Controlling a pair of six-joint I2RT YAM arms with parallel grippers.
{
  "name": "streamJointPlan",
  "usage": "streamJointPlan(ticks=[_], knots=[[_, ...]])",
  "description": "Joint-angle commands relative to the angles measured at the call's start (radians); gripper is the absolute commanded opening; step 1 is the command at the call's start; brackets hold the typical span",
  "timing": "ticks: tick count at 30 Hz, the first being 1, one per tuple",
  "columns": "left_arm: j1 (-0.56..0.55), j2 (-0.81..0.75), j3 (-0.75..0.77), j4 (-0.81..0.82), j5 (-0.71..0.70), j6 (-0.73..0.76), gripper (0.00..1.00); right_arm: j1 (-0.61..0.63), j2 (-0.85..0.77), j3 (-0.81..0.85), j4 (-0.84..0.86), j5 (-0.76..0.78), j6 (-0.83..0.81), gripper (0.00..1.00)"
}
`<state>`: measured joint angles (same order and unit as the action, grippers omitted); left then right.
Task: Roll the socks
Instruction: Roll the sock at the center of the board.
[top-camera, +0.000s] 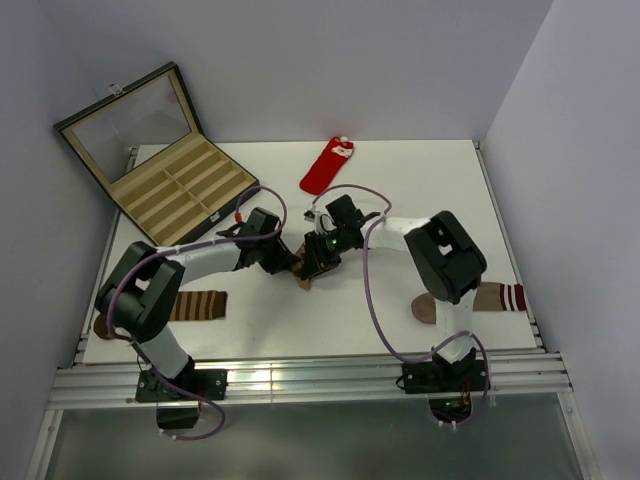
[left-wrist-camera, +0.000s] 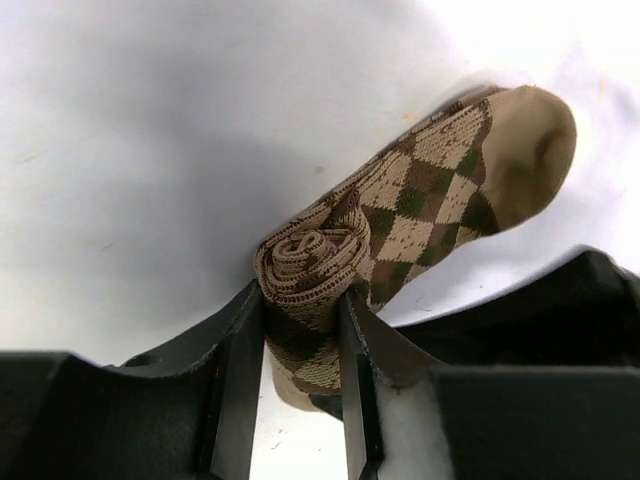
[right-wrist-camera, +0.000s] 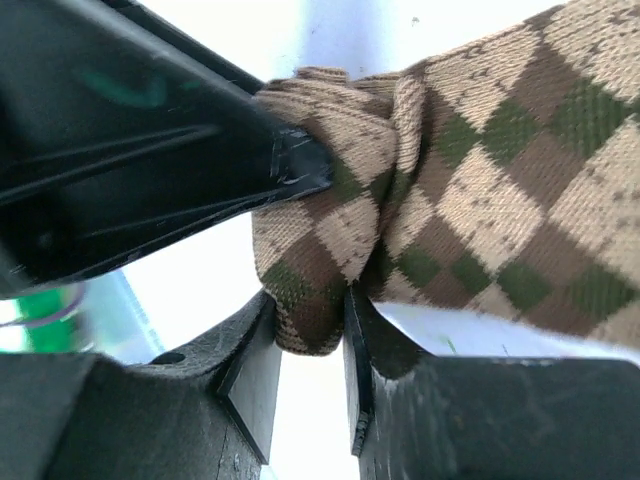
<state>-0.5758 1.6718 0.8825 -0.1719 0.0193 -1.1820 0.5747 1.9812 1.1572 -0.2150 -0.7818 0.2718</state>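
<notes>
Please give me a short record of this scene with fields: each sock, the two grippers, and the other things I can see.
argyle sock: rolled up at one end, toe end unrolled
left gripper: shut on the roll of the argyle sock
right gripper: shut on the argyle sock, close to the left gripper
red sock: flat, unrolled, far side
striped sock: flat, near left
tan sock: striped cuff, near right
case: open, far left

Tan, brown and green diamond-patterned sock (left-wrist-camera: 420, 200), red sock (top-camera: 326, 168) with white cuff, brown-and-cream striped sock (top-camera: 197, 305), white table (top-camera: 430, 180)
</notes>
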Motion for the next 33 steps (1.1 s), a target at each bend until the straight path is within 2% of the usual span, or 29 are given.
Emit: streamJointPlan(ticks=[1,2,7,11,15,21,26,33], knots=[[0.01,0.097,0.012,-0.158,-0.044,0.113,0.18,0.017,-0.136,-0.079,0.069,0.246,-0.035,0.32],[0.011,0.104,0.022,-0.161,-0.032,0.133,0.17,0.025,-0.165,-0.091,0.103,0.286,-0.042,0.4],[0.017,0.143,0.059,-0.196,-0.01,0.185,0.16,0.092,-0.327,-0.188,0.198,0.525,-0.115,0.49],[0.024,0.155,0.09,-0.221,-0.009,0.219,0.16,0.169,-0.403,-0.25,0.276,0.743,-0.187,0.5],[0.03,0.174,0.119,-0.244,0.004,0.242,0.16,0.284,-0.44,-0.287,0.333,0.854,-0.261,0.5],[0.03,0.18,0.142,-0.258,0.013,0.26,0.16,0.401,-0.4,-0.274,0.377,0.976,-0.345,0.49],[0.03,0.18,0.144,-0.259,0.014,0.268,0.16,0.433,-0.349,-0.257,0.391,1.049,-0.371,0.49],[0.03,0.183,0.148,-0.256,0.021,0.272,0.16,0.445,-0.257,-0.235,0.367,1.072,-0.387,0.5]])
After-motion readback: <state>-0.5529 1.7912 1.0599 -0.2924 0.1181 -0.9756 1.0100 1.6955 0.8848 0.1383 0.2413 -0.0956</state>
